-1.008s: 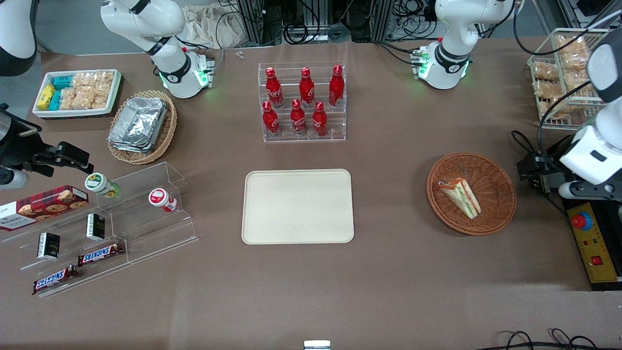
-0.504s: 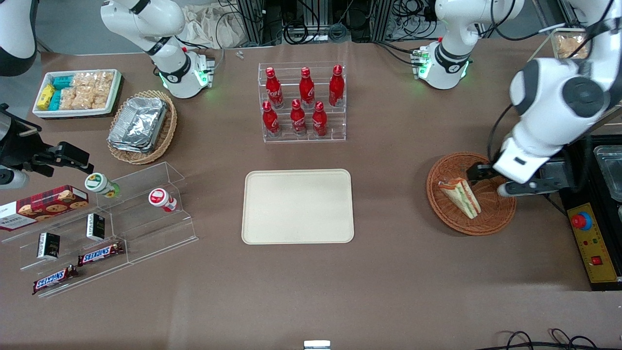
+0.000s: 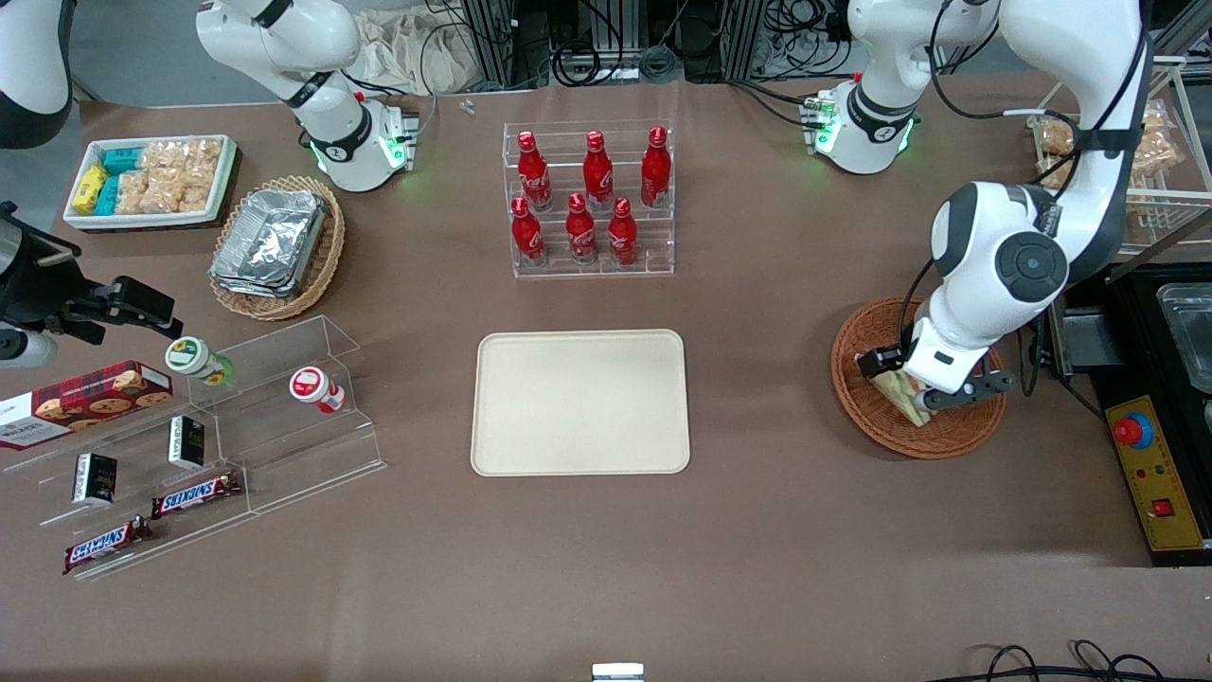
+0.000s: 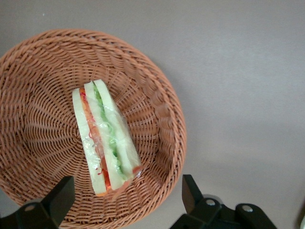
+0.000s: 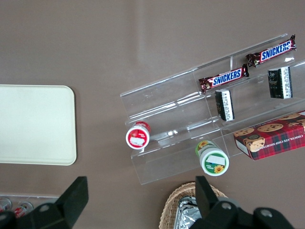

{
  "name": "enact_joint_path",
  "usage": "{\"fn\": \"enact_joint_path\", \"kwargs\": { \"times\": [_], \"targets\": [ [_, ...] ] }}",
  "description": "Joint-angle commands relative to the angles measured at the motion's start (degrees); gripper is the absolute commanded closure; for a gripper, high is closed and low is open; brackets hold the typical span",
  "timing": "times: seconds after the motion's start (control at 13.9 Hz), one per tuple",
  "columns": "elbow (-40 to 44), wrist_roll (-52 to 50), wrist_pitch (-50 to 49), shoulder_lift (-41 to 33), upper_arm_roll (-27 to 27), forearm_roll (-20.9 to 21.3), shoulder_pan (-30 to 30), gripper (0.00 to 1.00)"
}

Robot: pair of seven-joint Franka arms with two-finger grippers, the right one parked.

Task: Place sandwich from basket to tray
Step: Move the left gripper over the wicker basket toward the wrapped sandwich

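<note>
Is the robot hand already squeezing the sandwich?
No, the gripper is open above the basket, and the sandwich lies untouched below its spread fingers.

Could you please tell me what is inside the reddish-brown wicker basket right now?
Only the sandwich lies in the basket; the open gripper hovers above. The weave under the sandwich is hidden.

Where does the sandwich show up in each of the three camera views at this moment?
Front view: sandwich in the wicker basket, mostly hidden under the gripper.
Left wrist view: sandwich in full view in the basket, open fingers above it.
Right wrist view: not in it.
Shared landmark: the basket.
</note>
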Motion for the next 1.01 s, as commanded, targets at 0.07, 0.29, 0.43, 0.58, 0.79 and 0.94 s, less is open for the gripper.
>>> {"fn": "enact_joint_path", "kwargs": {
  "times": [0.07, 0.29, 0.43, 0.58, 0.79, 0.94],
  "targets": [
    [-3.41, -2.72, 4.13, 0.42, 0.29, -0.23, 1.05, 0.0],
    [-3.69, -6.15, 6.94, 3.14, 0.38, -0.14, 1.31, 0.0],
    [-3.78, -8.08, 8.54, 4.81, 0.38, -0.14, 1.31, 0.0],
    [-3.78, -8.26, 9.15, 5.43, 0.38, -0.14, 1.31, 0.0],
    [-3.69, -9.41, 10.47, 6.75, 0.46, -0.05, 2.36, 0.03],
    [-3.69, -10.37, 10.38, 6.49, 0.46, 0.21, 2.45, 0.25]
  ]
}}
